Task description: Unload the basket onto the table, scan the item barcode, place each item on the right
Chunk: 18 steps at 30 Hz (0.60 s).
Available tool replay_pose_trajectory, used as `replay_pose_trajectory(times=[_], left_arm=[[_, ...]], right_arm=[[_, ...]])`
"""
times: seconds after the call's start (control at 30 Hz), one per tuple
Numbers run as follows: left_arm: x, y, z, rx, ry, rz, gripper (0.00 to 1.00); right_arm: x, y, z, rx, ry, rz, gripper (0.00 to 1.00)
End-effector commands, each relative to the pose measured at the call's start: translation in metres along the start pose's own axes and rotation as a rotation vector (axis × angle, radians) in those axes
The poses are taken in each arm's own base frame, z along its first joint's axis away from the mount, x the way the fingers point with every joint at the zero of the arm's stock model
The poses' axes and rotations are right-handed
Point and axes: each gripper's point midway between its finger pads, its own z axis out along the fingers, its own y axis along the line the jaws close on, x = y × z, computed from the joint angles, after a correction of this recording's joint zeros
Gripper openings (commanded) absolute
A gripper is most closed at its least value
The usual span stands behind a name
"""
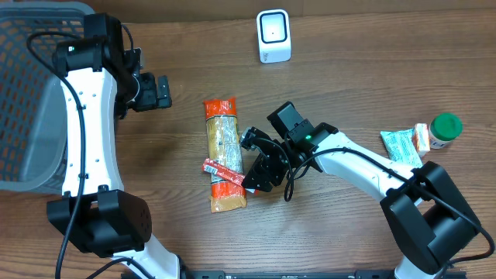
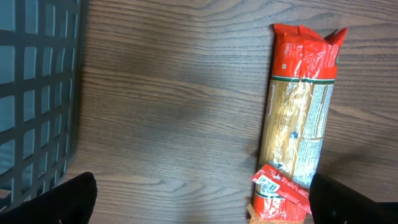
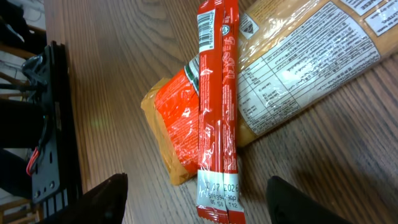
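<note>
A long pasta package (image 1: 223,151) with red ends lies lengthwise at the table's middle. Across its near end rests a slim red stick packet (image 1: 223,172), and its white barcode label shows in the left wrist view (image 2: 281,185). My right gripper (image 1: 252,180) stands open just right of that end. In its wrist view the red stick packet (image 3: 217,106) lies on the pasta package (image 3: 298,68), its printed end between the wide-apart fingers (image 3: 106,199), touching neither. My left gripper (image 1: 164,91) hovers open to the upper left, with the pasta package (image 2: 298,118) off to its right. A white scanner (image 1: 273,36) stands at the far edge.
A grey mesh basket (image 1: 31,93) fills the far left and also shows as the basket (image 2: 31,93) at the left wrist view's left edge. At the right lie a green-capped bottle (image 1: 445,130), a small orange box (image 1: 421,137) and a pale green packet (image 1: 401,146).
</note>
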Motion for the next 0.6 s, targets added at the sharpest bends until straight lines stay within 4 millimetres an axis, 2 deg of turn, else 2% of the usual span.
replay_pose_trajectory(times=[0.0,0.27,0.57], left_arm=[[-0.003,-0.002,-0.014,0.005,-0.043,0.014,1.0],[-0.003,-0.002,-0.014,0.005,-0.043,0.014,1.0],[-0.003,-0.002,-0.014,0.005,-0.043,0.014,1.0]], right_arm=[[0.006,0.002,0.006,-0.026,0.002,0.054,0.76],[0.015,-0.014,0.022,-0.025,0.016,0.165,0.8],[0.014,-0.018,0.017,-0.049,0.001,0.245,0.79]])
